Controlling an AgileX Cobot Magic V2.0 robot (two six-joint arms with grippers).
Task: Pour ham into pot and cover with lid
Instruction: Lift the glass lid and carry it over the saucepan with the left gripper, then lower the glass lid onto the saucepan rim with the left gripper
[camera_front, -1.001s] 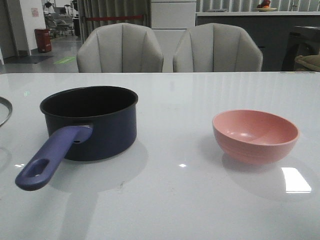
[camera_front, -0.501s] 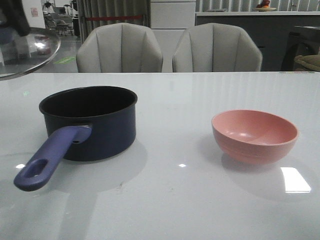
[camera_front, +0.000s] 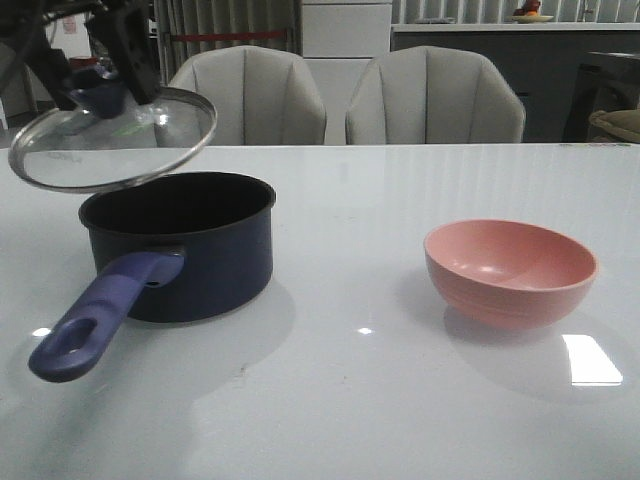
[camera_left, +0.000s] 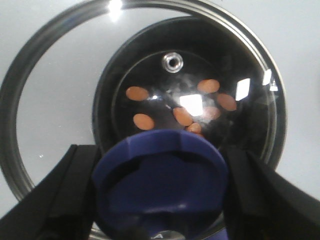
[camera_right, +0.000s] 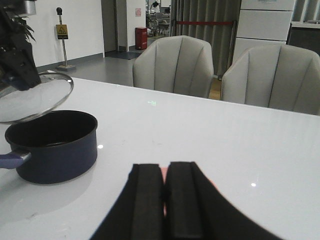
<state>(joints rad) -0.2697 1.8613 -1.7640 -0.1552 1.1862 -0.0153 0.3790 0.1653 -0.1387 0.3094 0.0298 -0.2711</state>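
We observed the left pincer (camera_front: 100, 75) clamped on the knob of the lid (camera_front: 112, 140), which hung tilted above the pot (camera_front: 180, 245) on the desk (camera_front: 350, 400). The ham (camera_left: 182, 116) lay in the pot. The right pincer (camera_right: 165, 200) appeared clenched, empty, over the pink bowl (camera_front: 510, 270).

A showroom-like hall: glossy white table (camera_front: 400, 400), two grey padded chairs (camera_front: 245, 95), a yellow sign stand (camera_right: 62, 45)
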